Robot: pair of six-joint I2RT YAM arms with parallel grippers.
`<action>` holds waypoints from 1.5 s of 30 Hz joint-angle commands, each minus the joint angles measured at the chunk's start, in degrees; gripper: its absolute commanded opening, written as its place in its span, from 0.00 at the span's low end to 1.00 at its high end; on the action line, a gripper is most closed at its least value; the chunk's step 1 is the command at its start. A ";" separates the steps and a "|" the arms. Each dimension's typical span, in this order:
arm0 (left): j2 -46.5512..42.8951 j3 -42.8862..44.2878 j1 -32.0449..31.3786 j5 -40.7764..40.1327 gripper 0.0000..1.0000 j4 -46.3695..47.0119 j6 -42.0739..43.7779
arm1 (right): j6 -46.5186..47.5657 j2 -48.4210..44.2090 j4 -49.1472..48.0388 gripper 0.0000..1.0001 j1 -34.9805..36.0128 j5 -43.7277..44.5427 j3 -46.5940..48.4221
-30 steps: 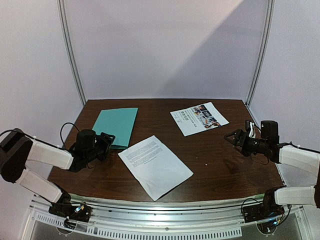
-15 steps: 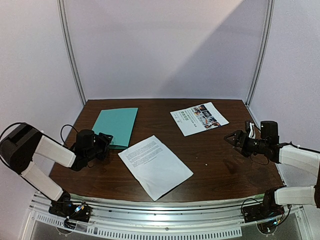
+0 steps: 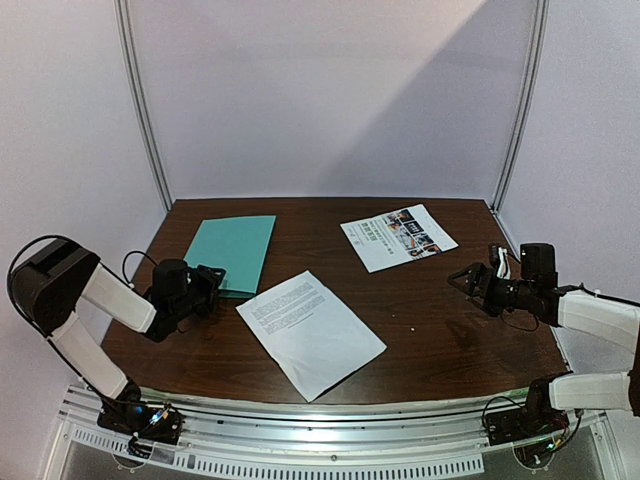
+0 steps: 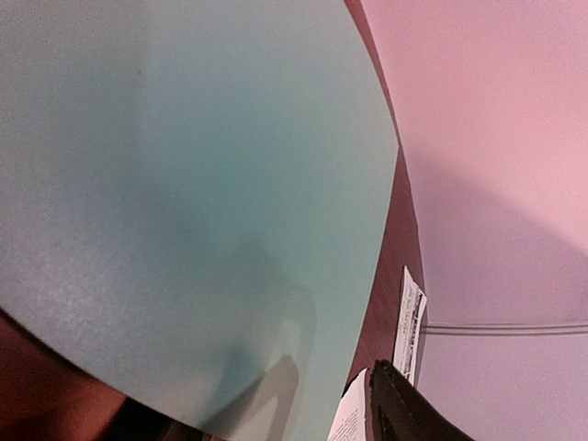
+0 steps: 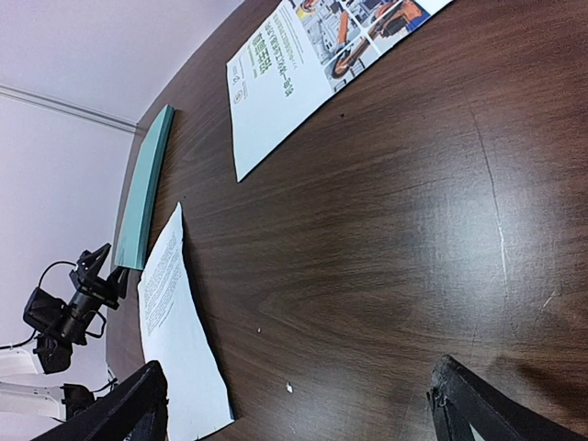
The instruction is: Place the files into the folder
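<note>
The teal folder point(image 3: 233, 253) lies shut at the back left of the table and fills the left wrist view point(image 4: 184, 184). My left gripper point(image 3: 213, 278) is low at its near left corner, jaws apart, with the folder's edge between them; only one fingertip point(image 4: 404, 413) shows clearly. Of the files, the plain white sheet point(image 3: 310, 333) lies at centre front, and the colour-photo sheet point(image 3: 398, 237) lies at the back right. My right gripper point(image 3: 462, 280) hangs wide open over bare wood point(image 5: 303, 409), apart from both sheets.
The brown table point(image 3: 450, 330) is walled by pale panels at the back and sides. A small white scrap point(image 5: 289, 388) lies on the wood to the left of the right gripper. A black cable point(image 3: 130, 262) loops beside the left arm.
The left arm's elbow has swung up and in while its gripper stayed at the folder's near corner, jaws narrowing. The right gripper has sunk slightly.
</note>
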State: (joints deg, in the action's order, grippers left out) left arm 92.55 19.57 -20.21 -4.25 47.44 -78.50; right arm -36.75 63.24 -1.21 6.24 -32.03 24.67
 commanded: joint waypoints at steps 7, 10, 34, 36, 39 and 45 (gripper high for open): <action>3.00 3.50 1.83 1.32 0.38 3.08 1.81 | 1.33 -0.29 1.13 0.99 -0.37 0.30 0.73; 3.46 4.55 2.00 1.82 0.23 2.00 3.07 | 1.62 -0.31 1.13 0.99 -0.33 0.35 0.73; -10.60 22.97 -7.12 -20.17 0.00 -45.31 33.09 | 0.54 0.42 -0.37 0.99 -0.33 0.39 -0.14; -8.66 26.80 -9.72 -24.22 0.00 -50.76 35.72 | 0.54 0.39 -0.17 0.99 -0.39 0.39 -0.14; -4.92 32.78 -13.88 -30.61 0.00 -58.79 39.20 | 0.69 0.07 0.66 0.99 -0.36 0.60 -0.10; 4.13 44.28 -22.33 -42.94 0.00 -70.25 43.42 | 1.71 -0.61 3.23 0.99 -0.31 1.51 -0.06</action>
State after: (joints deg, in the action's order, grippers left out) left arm 91.29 58.50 -37.32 -36.53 -9.58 -40.64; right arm -35.83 63.18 -0.45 6.24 -31.68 24.67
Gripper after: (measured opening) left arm 0.010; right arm 0.987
